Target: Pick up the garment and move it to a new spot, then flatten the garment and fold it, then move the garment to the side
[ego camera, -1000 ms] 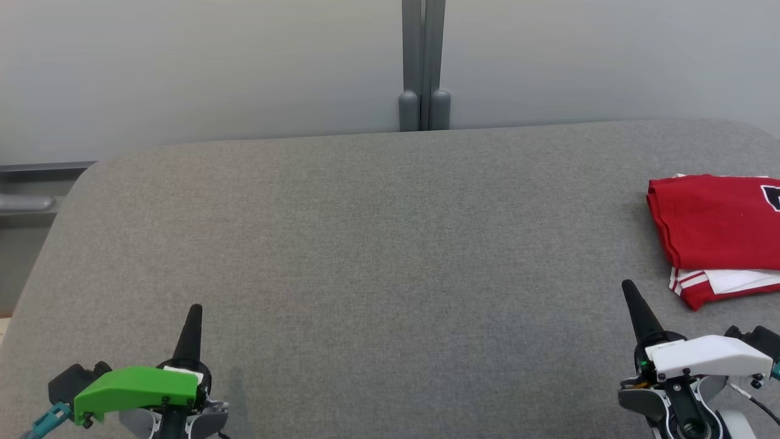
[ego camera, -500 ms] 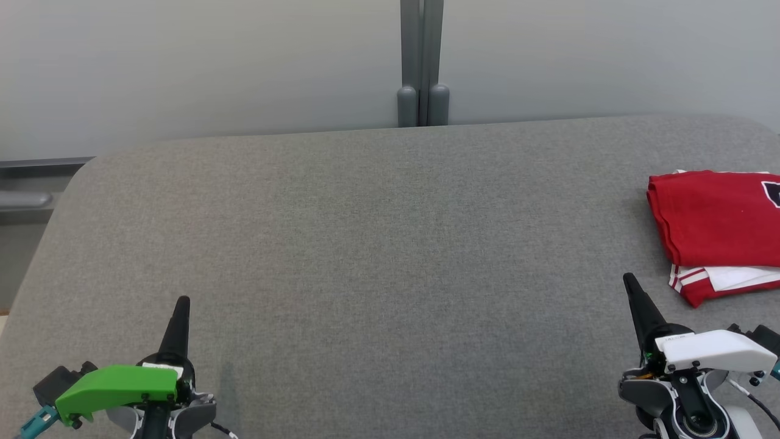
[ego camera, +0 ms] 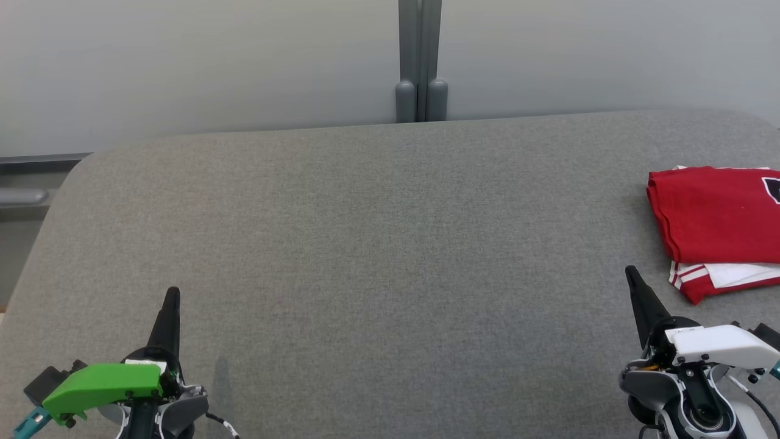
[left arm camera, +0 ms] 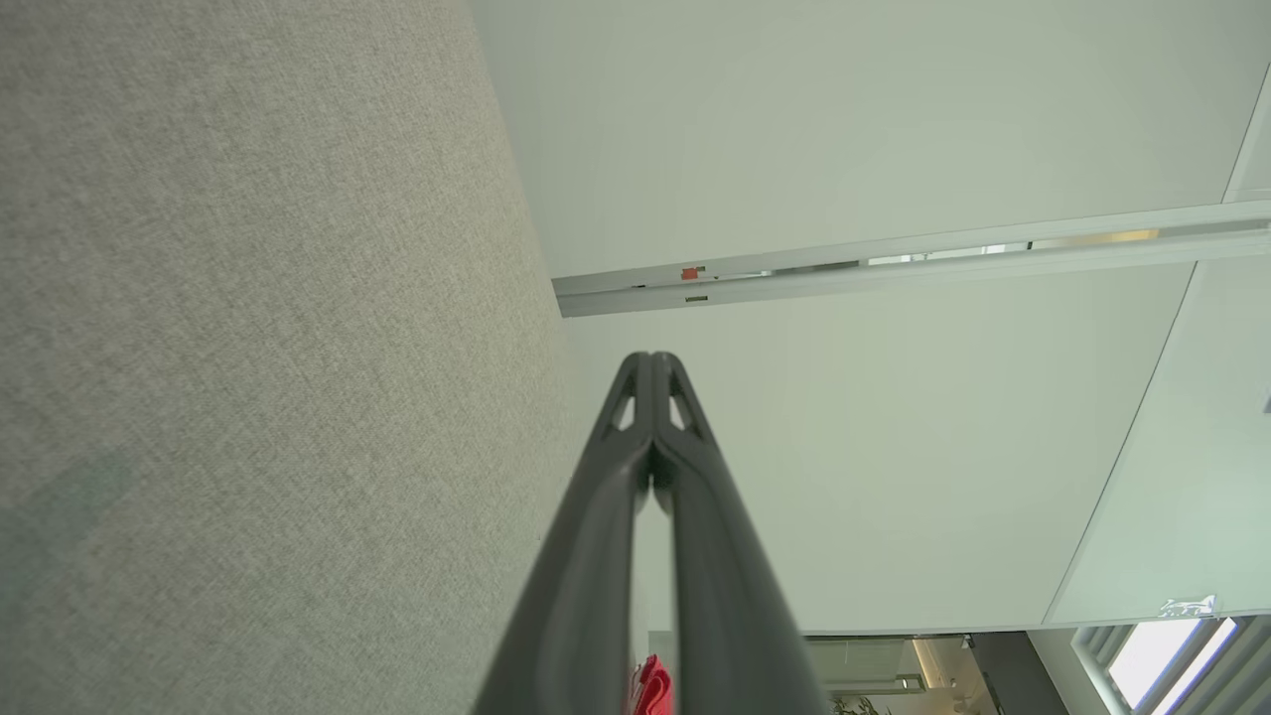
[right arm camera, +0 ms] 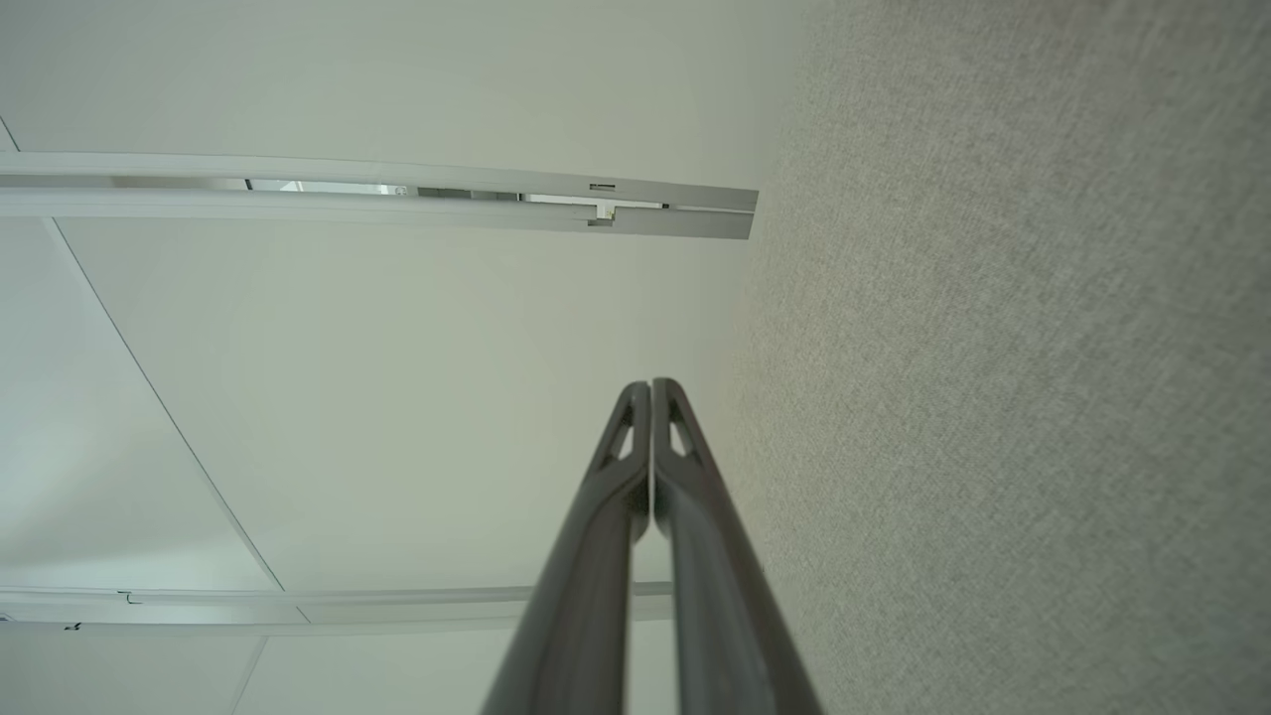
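Observation:
The garment (ego camera: 716,228) is a red shirt with white trim, folded into a neat rectangle at the right edge of the grey padded table (ego camera: 378,244); a red sliver of the garment (left arm camera: 650,687) peeks between the left fingers. My left gripper (ego camera: 173,292) rests at the lower left, shut and holding nothing, its tips (left arm camera: 652,359) pressed together. At the lower right, my right gripper (ego camera: 629,271) is also shut and bare, a short way in front of and left of the folded shirt, its tips (right arm camera: 651,385) touching.
A pale wall with a grey vertical post (ego camera: 420,61) runs behind the table. The table's rounded left corner (ego camera: 79,177) drops off toward a grey ledge (ego camera: 24,195). Bare grey cloth spans the middle of the table.
The head camera has tilted a little, shifting the whole picture up. Both grippers sit slightly higher in the view, the left one further left. The garment lies unchanged.

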Available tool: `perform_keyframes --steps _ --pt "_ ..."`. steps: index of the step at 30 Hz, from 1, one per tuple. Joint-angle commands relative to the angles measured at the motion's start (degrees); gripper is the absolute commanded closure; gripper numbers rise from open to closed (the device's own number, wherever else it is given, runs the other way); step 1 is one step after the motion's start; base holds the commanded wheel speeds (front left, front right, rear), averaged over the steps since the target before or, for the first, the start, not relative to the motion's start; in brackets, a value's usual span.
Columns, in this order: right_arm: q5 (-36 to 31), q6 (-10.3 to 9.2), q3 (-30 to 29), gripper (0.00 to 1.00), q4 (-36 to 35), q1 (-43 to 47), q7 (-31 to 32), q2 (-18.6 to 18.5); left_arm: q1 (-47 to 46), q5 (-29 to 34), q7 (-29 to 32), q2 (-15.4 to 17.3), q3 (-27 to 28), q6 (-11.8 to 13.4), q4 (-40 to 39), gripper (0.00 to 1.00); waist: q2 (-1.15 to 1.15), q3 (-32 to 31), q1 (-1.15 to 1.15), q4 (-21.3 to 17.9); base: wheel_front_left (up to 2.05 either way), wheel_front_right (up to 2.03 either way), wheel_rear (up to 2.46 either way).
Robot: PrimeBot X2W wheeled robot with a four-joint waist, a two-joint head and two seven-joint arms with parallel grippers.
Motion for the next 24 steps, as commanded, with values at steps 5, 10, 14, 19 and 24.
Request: perform_keyframes --steps 5,10,14,19,24 --pt "2.76 0.03 -0.32 1.00 0.22 -1.14 0.59 -0.27 -1.08 -2.21 0.60 -0.27 1.26 -1.12 -0.32 1.00 0.00 0.24 0.00 -0.08 0.00 0.00 0.00" --pt "4.66 0.02 -0.50 1.00 0.39 -1.34 0.92 -0.27 -1.28 -3.72 1.14 -0.48 2.07 -1.61 -0.34 1.00 0.00 0.47 0.00 -0.16 0.00 0.00 0.00" --pt "6.22 0.02 -0.65 1.00 0.54 -1.46 1.17 -0.28 -1.32 -4.87 1.52 -0.67 2.73 -2.04 -0.36 1.00 0.00 0.65 0.00 -0.22 0.00 0.00 0.00" --pt "6.51 0.02 -0.68 1.00 0.57 -1.45 1.23 -0.27 -1.21 -4.97 1.59 -0.71 2.80 -2.09 -0.33 1.00 0.00 0.71 0.00 -0.25 0.00 0.00 0.00" --pt "6.50 0.02 -0.68 1.00 0.56 -1.44 1.23 -0.26 -1.21 -4.94 1.61 -0.72 2.82 -2.09 -0.33 1.00 0.00 0.71 0.00 -0.25 0.00 0.00 0.00"
